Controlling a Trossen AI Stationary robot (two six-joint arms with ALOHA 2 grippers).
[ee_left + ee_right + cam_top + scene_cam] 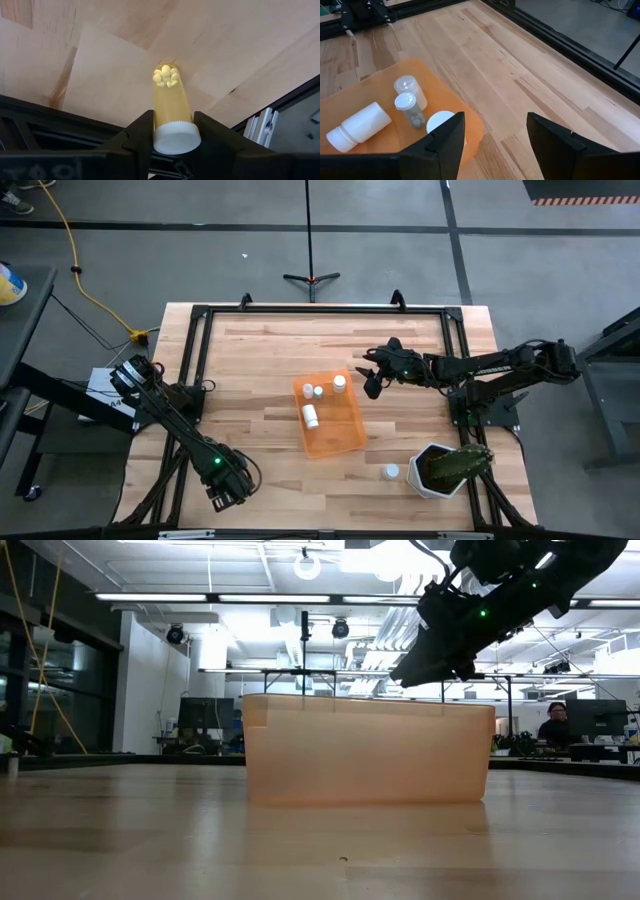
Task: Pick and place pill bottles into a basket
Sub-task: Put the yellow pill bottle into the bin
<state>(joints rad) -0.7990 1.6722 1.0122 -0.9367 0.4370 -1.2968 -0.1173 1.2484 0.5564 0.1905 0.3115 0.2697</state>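
My right gripper (372, 383) hangs just beside the orange basket's (345, 442) far corner, fingers spread and empty. I read this as the gap between one drop and the next. Four pill bottles lie inside: a white one on its side (357, 125), two clear ones (409, 106) and a white cap (440, 121) almost under my fingers. One bottle (390, 472) sits on the table by the potted plant (446, 467); that needs a swing toward the near edge. My left gripper (175, 132), parked at the near-left corner, is clamped on a yellow pill vial (171, 107), which must cross to the basket.
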